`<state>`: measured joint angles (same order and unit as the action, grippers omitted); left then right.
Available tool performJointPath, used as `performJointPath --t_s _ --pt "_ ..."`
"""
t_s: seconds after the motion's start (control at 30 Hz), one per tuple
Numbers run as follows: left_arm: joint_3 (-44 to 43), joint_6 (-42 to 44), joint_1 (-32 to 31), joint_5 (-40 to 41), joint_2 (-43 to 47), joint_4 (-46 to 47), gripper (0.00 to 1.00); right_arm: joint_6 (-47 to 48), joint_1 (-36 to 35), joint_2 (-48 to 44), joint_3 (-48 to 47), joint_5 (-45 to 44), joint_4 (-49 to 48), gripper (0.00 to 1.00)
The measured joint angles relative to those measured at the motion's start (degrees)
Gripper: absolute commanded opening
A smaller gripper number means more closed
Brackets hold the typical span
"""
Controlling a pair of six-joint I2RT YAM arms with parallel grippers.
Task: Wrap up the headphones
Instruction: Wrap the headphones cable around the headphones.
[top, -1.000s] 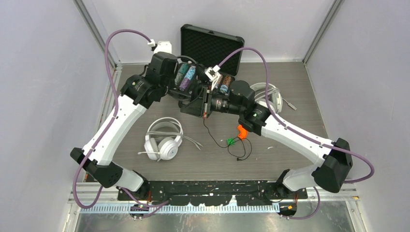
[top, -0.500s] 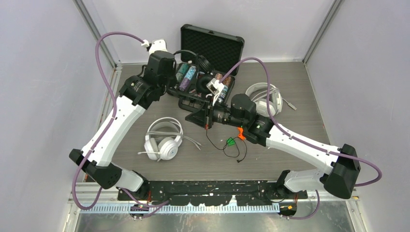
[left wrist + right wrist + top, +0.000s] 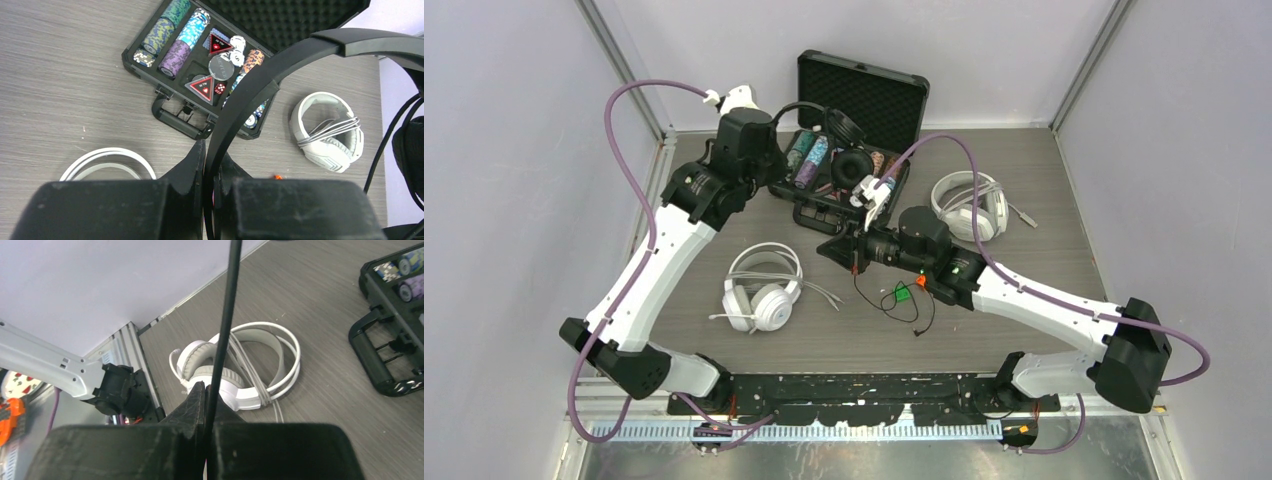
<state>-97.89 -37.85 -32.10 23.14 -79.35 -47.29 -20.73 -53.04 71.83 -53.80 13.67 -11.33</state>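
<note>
The left hand (image 3: pixel 209 156) is clamped shut on the headband of the black headphones (image 3: pixel 829 135). They hang in the air over the open case of poker chips (image 3: pixel 809 160) at the far middle of the tabletop (image 3: pixel 1024 280). The right hand (image 3: pixel 206 390), just on the near side of the case, is pinched shut on the thin black cable (image 3: pixel 226 310). Below it the loose tail of that cable lies in loops on the near middle of the tabletop, running past a small green thing (image 3: pixel 902 293) and a small orange thing (image 3: pixel 921 281) (what they are I cannot make out).

Several things could go wrong from here:

- **Cable slip:** The cable is very thin for the right hand's pinch. If it slides through as the hand circles, the turns will come out slack and fall off.
- **Strain at the ear cup:** If the cable does not slide at all, a hard pull could strain it where it enters the ear cup.
- **Headband twist:** The left hand grips the headband at one narrow spot, so the ear cups may swing or the band may twist under the pull.
- **Snags near the case:** The headphones hang right above the case, where a dangling loop could catch on its handle or knock the chips.
- **Dragging tail:** The tail could drag the green and orange things along. It could also tangle with the stray cord ends of the white headphones (image 3: pixel 762 290) at the near left.
- **Collision:** The two hands work close together, so a wide sweep risks them hitting each other.
</note>
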Motion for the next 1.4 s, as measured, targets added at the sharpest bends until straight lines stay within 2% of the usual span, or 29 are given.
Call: performJointPath --t_s 0.17,0.3,0.5,1.23,1.3,1.4 --pt "0.59 -1.57 0.00 -1.40 0.17 1.03 0.00 1.46 0.00 -0.24 0.20 -2.08 -1.01 0.02" --pt "0.70 -2.51 0.15 -3.04 0.31 1.29 0.00 2.03 0.00 -0.48 1.57 -3.39 -3.08 0.08" --pt "0.70 -3.78 0.35 -5.53 1.09 1.40 0.00 3.67 0.00 -1.60 5.97 -3.63 -6.73 0.11" --pt "-0.55 -5.31 0.35 -9.25 3.43 1.18 0.00 5.51 0.00 3.48 21.92 -3.76 -23.56 0.14" --pt "-0.57 -5.31 0.35 -9.46 3.48 1.18 0.00 5.51 0.00 4.92 22.56 -3.76 -25.18 0.11" --pt "-0.57 -5.31 0.35 -9.88 3.52 1.18 0.00 5.62 0.00 7.34 23.56 -3.76 -27.54 0.01"
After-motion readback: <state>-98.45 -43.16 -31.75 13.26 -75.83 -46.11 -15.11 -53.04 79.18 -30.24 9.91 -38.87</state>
